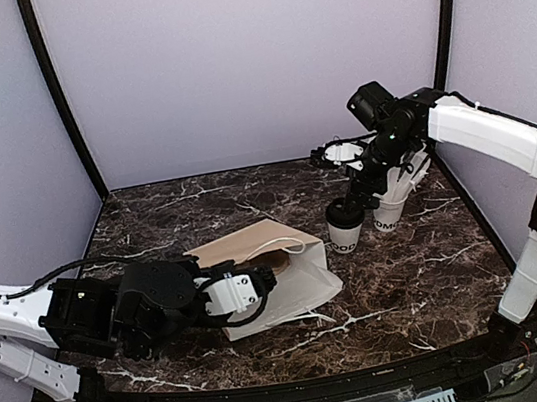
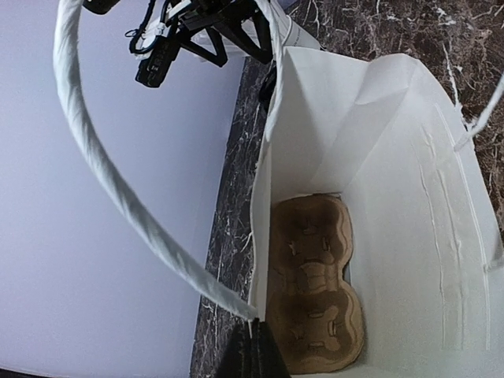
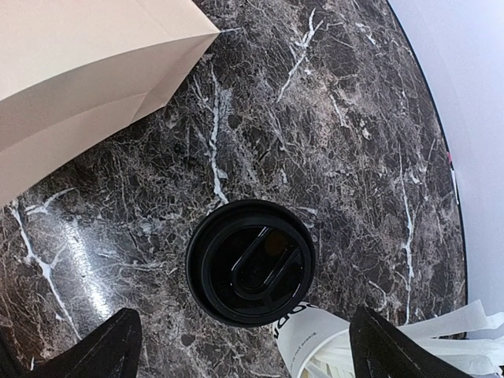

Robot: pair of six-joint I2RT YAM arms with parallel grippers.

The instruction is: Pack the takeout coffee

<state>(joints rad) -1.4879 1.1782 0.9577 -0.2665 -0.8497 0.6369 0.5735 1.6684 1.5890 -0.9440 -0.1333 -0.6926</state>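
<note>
**Hovering over the lidded cup, with the bag gripped at its rim**

The right end effector (image 3: 252, 346) hangs above the takeout coffee (image 3: 250, 261), a small white paper cup with a round black plastic lid. Its two fingers are spread wide, one to either side of the lid, and grip nothing. The coffee stands upright on the dark marble-patterned bench (image 1: 412, 281), right of centre, outside the bag and near it. Just beside the coffee, on the side away from the bag, stands a second white paper cup with white wrapped straws sticking out (image 1: 391, 208).

A brown paper bag (image 1: 296, 283) lies on its side near the middle of the bench, its mouth turned toward the left arm. The left end effector (image 2: 253, 352) is drawn narrow on the bag's rim, the paper edge pinched between its dark fingers. In the left wrist view, a brown moulded cardboard cup carrier (image 2: 315, 299) sits deep inside the bag against its base. A white twisted paper handle (image 2: 94, 165) arcs loose across the front of the mouth.
</note>
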